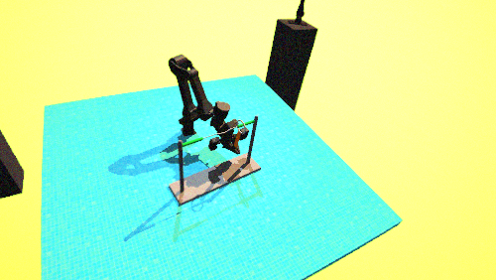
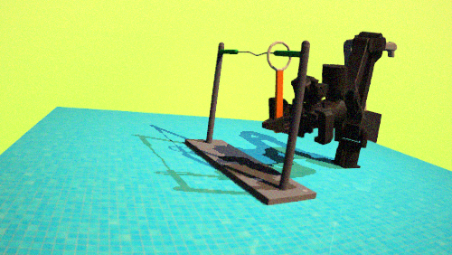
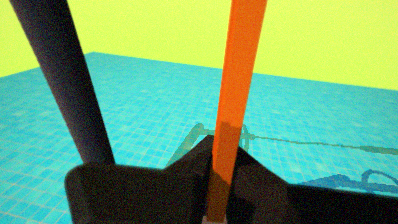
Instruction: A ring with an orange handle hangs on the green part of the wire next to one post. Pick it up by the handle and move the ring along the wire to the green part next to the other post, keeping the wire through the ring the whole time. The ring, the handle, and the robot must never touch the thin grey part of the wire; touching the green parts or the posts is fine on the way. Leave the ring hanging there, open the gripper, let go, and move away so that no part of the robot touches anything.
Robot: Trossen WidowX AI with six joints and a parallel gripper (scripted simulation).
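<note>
The ring (image 2: 278, 69) is around the wire at the inner end of one green part (image 2: 295, 54) (image 1: 247, 122), near the post (image 2: 296, 113) (image 1: 252, 141) (image 3: 70, 80). The wire passes through the ring; whether they touch I cannot tell. The orange handle (image 2: 279, 90) (image 1: 237, 137) (image 3: 237, 75) hangs upright below it. My gripper (image 2: 279, 119) (image 3: 216, 142) is shut on the handle's lower part, below the wire. The thin grey wire (image 2: 257, 54) (image 1: 212, 134) runs to the other green part (image 2: 230, 51) (image 1: 193, 142) at the far post (image 2: 214, 95) (image 1: 182, 166).
Both posts stand on a flat base (image 1: 190, 193) (image 2: 267, 199). The near post rises close beside my gripper, at the left in the wrist view. The arm (image 1: 186, 96) (image 2: 357, 90) is behind the wire frame in the top view. Dark pillars (image 1: 290, 60) stand off the mat.
</note>
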